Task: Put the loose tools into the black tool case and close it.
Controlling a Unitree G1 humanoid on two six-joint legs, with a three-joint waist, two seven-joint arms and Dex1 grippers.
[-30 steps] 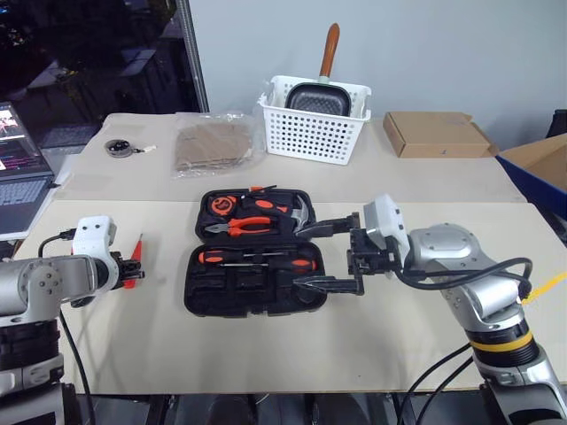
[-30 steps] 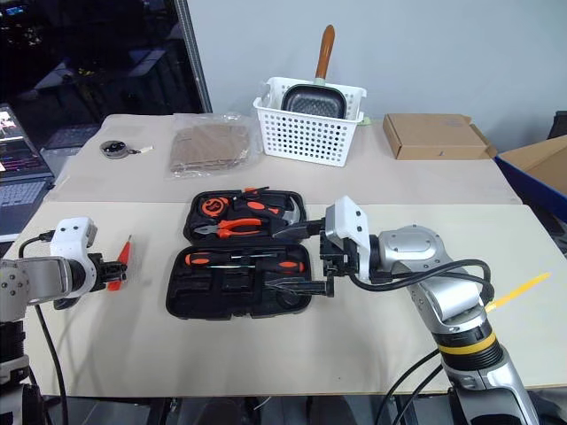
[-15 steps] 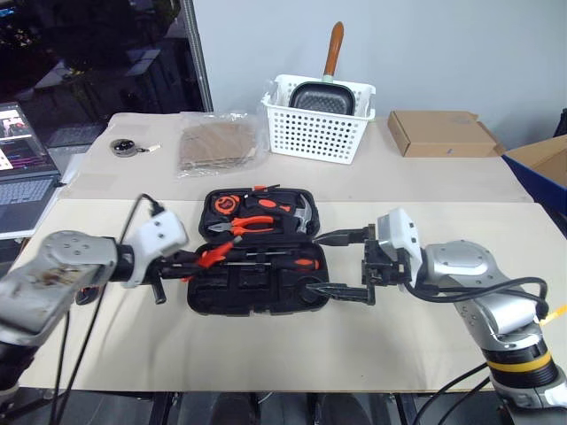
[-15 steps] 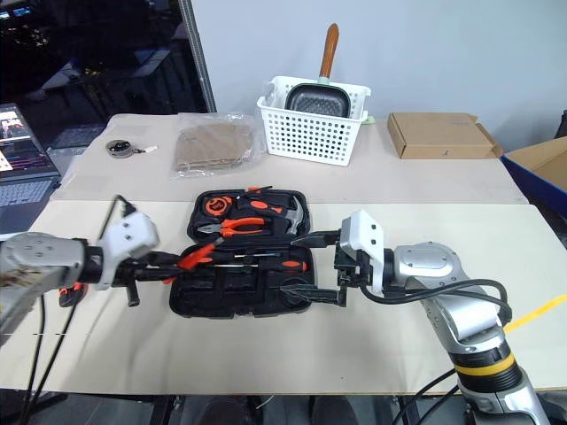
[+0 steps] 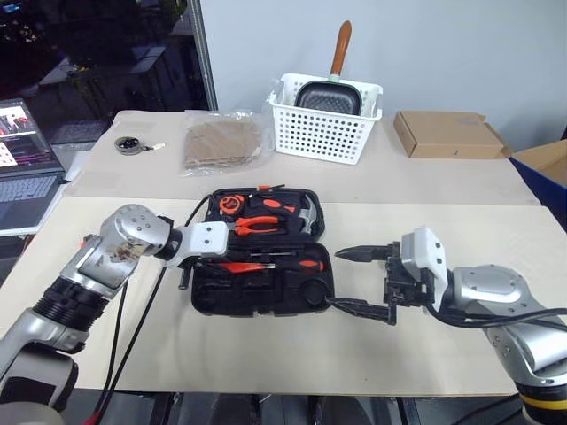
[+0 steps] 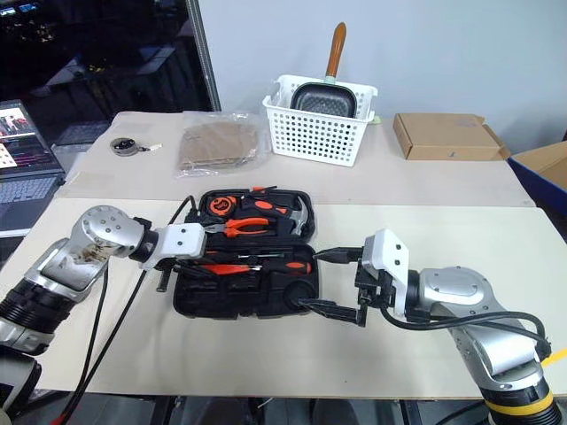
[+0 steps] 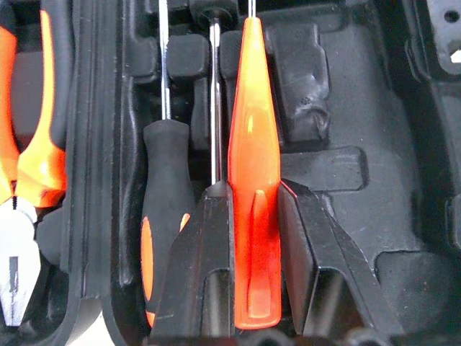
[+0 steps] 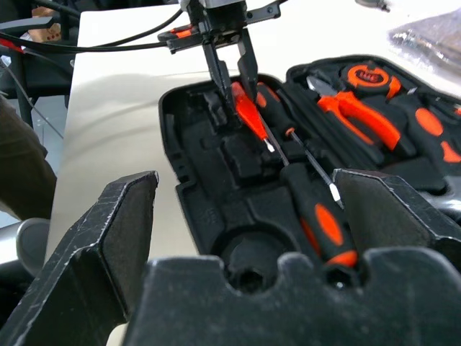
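The black tool case [image 5: 200,299] lies open at the table's middle. Pliers [image 5: 255,225] and a hammer fill its far half, and two long screwdrivers [image 5: 283,262] lie in its near half. My left gripper [image 7: 253,187] is shut on the small orange metal-tipped tool [image 7: 252,238], which it holds low over the near half beside a screwdriver handle [image 7: 164,198]. I cannot tell if the tool touches the case. The tool [image 8: 248,115] points toward the case's middle. My right gripper [image 5: 341,279] stands open and empty just off the case's right edge.
At the back are a white slotted basket [image 5: 326,133] with a pan, a cardboard box [image 5: 447,135] and a clear bag [image 5: 221,143]. A round grey disc [image 5: 130,144] and a laptop [image 5: 25,164] are at the left. Bare table lies in front of the case.
My left arm swung right from the table's left side to over the case, rolling its wrist, still gripping the orange tool. My right gripper drew back to the right off the case, staying open.
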